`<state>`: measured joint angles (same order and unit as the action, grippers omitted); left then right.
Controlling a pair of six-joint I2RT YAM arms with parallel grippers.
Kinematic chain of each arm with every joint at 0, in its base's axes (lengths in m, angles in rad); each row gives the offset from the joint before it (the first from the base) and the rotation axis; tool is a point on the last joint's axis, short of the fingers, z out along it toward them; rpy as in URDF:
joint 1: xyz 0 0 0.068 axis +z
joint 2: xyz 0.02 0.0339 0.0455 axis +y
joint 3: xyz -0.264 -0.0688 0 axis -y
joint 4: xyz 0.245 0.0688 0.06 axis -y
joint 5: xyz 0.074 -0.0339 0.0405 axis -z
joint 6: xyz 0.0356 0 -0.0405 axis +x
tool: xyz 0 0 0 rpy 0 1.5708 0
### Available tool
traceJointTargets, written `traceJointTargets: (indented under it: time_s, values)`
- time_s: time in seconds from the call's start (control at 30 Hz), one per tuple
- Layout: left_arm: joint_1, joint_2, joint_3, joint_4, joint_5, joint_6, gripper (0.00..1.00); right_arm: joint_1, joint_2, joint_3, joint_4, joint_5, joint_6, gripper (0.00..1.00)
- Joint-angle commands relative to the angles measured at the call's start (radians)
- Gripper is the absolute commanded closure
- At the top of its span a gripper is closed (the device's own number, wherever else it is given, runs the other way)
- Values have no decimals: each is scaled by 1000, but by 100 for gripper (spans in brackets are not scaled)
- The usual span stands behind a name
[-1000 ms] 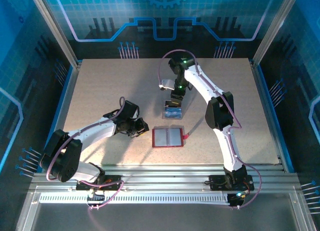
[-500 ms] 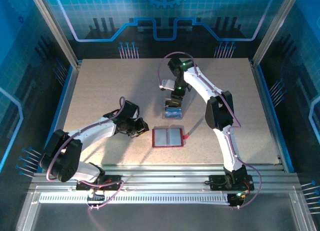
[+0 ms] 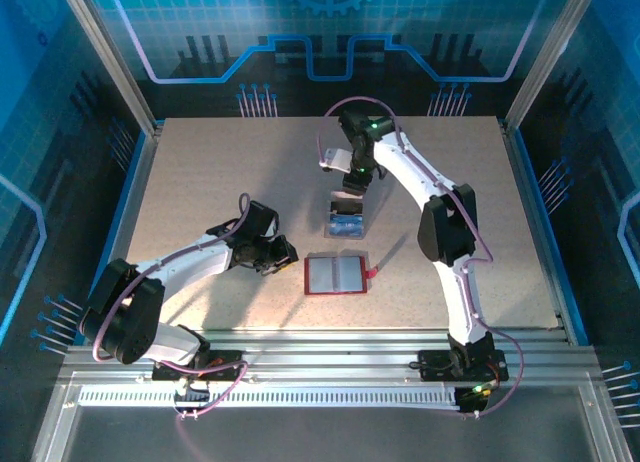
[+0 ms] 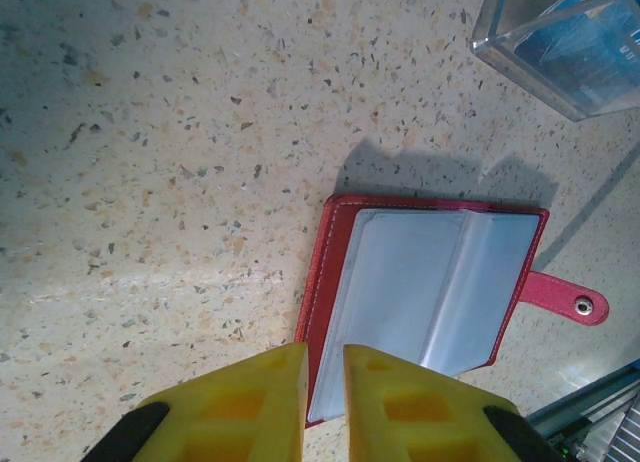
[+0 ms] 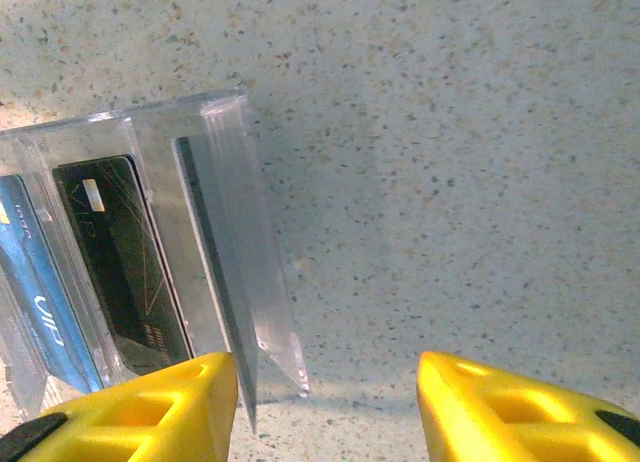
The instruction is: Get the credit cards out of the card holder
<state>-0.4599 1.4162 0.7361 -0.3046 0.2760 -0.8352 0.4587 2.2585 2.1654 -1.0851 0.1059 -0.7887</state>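
Drawn back from the clear rack [image 3: 346, 222] of glossy credit cards [image 5: 40, 292] just beyond the flat-open red card holder [image 3: 336, 275], right fingers [image 3: 352, 185] gape empty; left fingers [image 3: 290, 252], slightly parted, flank it.

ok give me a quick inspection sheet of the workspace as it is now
surface: speckled beige table
card holder: open flat, pockets look empty
credit cards: blue and dark ones standing in a clear rack
clutter: nothing seen
tools: left tool slightly open, empty, at the holder's edge; right tool open above the rack
cables: purple cable along each arm
surroundings: blue-lit walls, metal frame
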Motion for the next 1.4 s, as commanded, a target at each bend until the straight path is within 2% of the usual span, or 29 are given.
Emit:
traceJointTargets:
  time_s: [0.0,0.27,0.53,0.57,0.6,0.63,0.9,1.37]
  values:
    - [10,-8,-5,8,-6,1,82,5,-55,-35,50,26,11,48]
    - [9,-10,-11,17,-2,-2,82,7,-54,-49,87,33,22,48]
    - [9,-7,-12,22,0,-3,82,16,-80,-84,-32,-161,7,45]
    - [10,-5,-13,25,2,-3,82,18,-78,-92,-36,-164,15,43]
    - [10,-5,-12,25,3,-4,82,19,-76,-101,-38,-167,19,33]
    - [9,-7,-14,27,3,-5,82,19,-73,-110,-39,-167,19,31]
    - [9,-8,-14,22,4,-2,82,23,-49,-170,56,-42,29,30]
    - [9,-3,-8,21,7,2,82,15,-80,-167,206,75,42,31]
